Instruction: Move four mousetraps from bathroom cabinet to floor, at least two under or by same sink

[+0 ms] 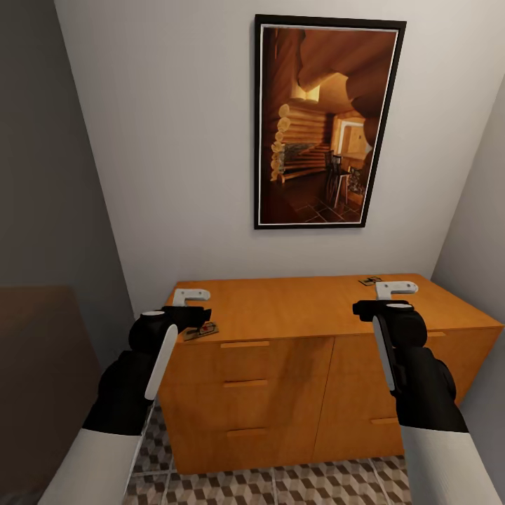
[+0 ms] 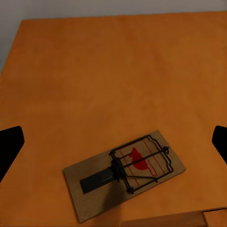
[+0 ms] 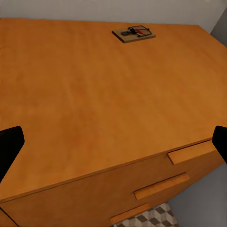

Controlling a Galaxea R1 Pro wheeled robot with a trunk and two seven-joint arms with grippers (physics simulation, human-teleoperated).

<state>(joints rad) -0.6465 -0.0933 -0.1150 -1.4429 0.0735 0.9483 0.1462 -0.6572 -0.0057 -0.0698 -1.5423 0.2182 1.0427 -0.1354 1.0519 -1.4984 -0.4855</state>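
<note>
- The cabinet is a wide orange-brown wooden chest with a flat top and slim bar handles, set against a pale wall under a framed picture of a log cabin room.
- One mousetrap lies flat on the cabinet top close to the front edge, at about 8 o'clock on the top in the head view; the left wrist view shows its brown wood slab, dark wire frame and red spot.
- A second mousetrap lies flat near the back of the top, at about 1 o'clock; in the head view it is only a small dark speck.
- The left gripper hangs above the near trap, its arm covering part of the trap in the head view; its jaws stand wide, holding nothing.
- The right gripper hangs over the right part of the top, jaws wide and empty.
- The bathroom floor, cube-patterned tile, shows in front of the cabinet.
</note>
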